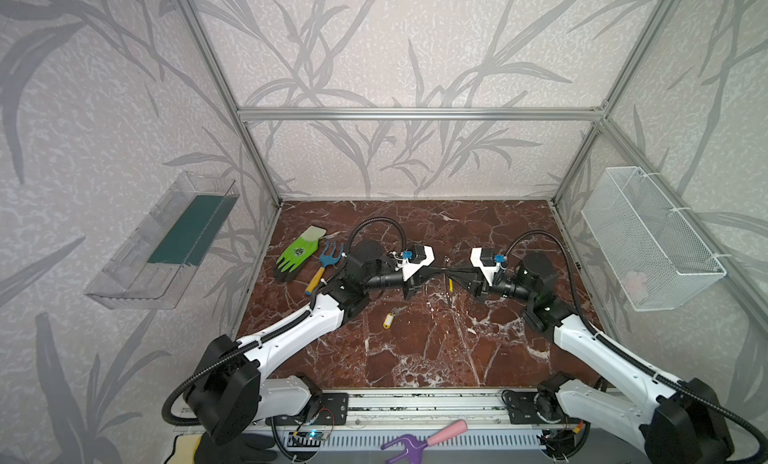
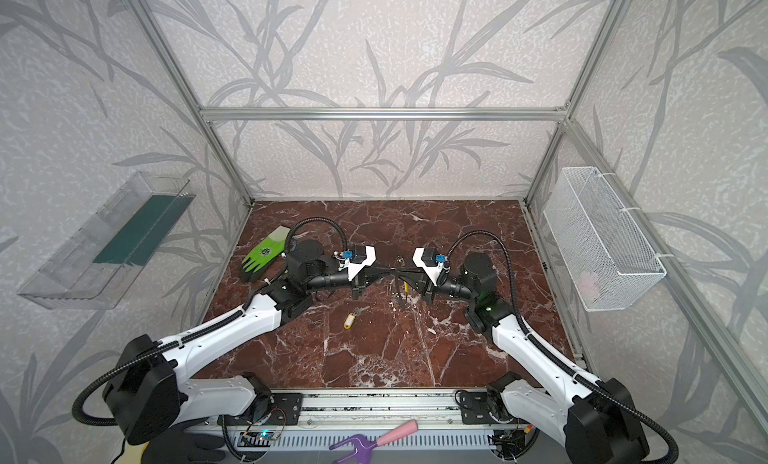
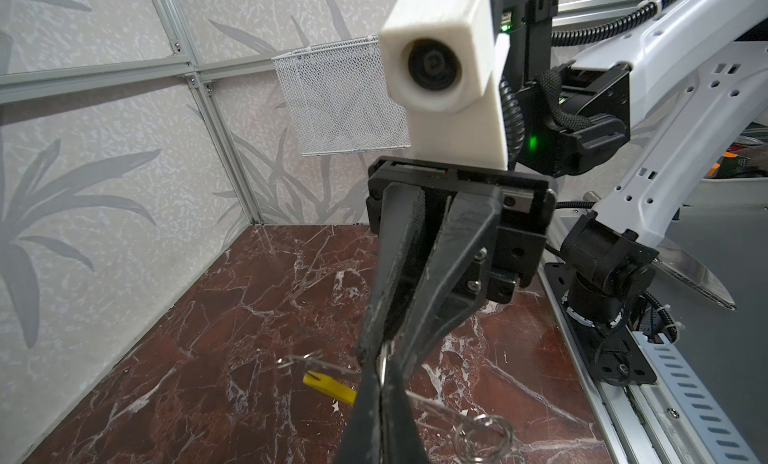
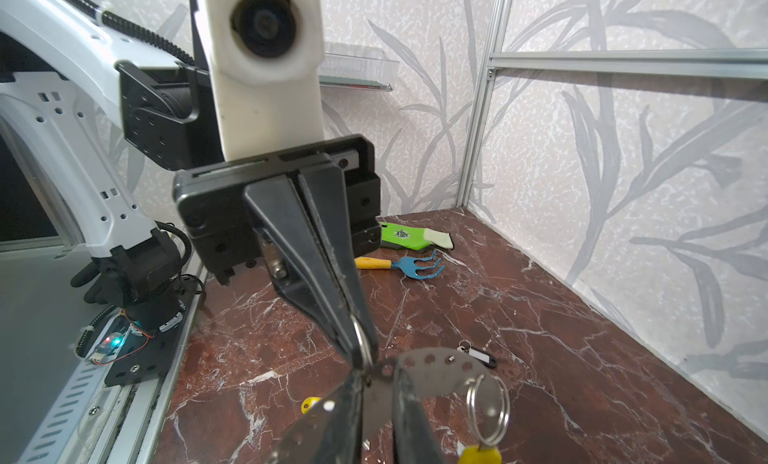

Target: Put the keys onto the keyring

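Left gripper point(image 1: 439, 270) and right gripper point(image 1: 454, 272) are nose to nose over the middle of the table point(image 1: 415, 358). The keyring point(image 1: 450, 284) sits right at their tips and dangles just below. On the table, near side of the left gripper, there's the tagged key point(image 1: 389, 319). Far side of the tips, toward the back wall, lies the fob key point(image 4: 478, 355). Out past the left gripper's wrist lies the rake point(image 1: 326, 262), with the glove point(image 1: 297, 254) just beyond it. The wire basket point(image 1: 648, 233) hangs on the wall beyond the right gripper.

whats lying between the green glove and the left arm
A blue hand rake with a yellow handle lies there, right beside the glove; a top view shows it.
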`<state>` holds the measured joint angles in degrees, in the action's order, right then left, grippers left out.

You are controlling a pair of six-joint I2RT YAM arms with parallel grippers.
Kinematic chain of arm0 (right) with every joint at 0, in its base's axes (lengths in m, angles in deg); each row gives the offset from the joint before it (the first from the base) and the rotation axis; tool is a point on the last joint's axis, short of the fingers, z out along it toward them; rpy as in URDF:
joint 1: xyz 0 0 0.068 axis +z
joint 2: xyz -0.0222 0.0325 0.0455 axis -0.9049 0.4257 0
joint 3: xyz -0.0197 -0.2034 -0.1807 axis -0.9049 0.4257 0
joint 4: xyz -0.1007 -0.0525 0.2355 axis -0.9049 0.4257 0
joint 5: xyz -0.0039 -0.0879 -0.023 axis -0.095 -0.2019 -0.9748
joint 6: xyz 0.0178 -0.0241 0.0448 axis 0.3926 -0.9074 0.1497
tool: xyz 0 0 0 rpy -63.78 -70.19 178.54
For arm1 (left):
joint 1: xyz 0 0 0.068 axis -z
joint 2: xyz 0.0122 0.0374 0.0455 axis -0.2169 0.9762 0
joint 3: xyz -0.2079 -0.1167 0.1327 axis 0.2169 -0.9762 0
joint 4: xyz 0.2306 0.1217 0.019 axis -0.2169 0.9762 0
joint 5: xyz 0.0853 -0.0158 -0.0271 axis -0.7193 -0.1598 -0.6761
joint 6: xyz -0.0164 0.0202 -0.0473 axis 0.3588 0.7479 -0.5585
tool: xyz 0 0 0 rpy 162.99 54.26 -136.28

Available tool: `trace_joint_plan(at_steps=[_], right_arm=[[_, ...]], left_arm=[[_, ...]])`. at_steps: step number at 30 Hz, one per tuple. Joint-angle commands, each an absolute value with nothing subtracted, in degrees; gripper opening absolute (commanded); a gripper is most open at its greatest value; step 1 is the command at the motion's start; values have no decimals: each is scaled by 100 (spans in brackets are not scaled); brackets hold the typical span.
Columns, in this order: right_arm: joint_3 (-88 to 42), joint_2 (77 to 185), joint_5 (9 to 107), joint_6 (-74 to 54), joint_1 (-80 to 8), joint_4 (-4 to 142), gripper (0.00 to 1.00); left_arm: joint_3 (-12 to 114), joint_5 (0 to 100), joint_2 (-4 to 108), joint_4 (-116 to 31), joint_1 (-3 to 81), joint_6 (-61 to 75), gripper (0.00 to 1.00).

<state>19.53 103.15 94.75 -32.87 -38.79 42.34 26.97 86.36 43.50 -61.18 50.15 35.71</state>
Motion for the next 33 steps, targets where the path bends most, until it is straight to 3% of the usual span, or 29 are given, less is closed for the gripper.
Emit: trace_joint_plan(at_steps=[1, 11, 19, 33], right_arm=[[1988, 10266, 9737, -3158, -3897, 3858, 16], [1924, 10394, 9789, -3249, -3897, 4122, 14], [1962, 10384, 9679, -3371, -3949, 4308, 18], [2033, 10332, 9673, -3387, -3958, 4142, 2]], left_arm=[[2811, 8850, 4415, -6208, 4988, 3538, 0], [2832, 8889, 4434, -6307, 4985, 3521, 0], [2795, 8879, 4357, -6301, 4958, 3552, 0], [2812, 8910, 4309, -6092, 4960, 3657, 0]])
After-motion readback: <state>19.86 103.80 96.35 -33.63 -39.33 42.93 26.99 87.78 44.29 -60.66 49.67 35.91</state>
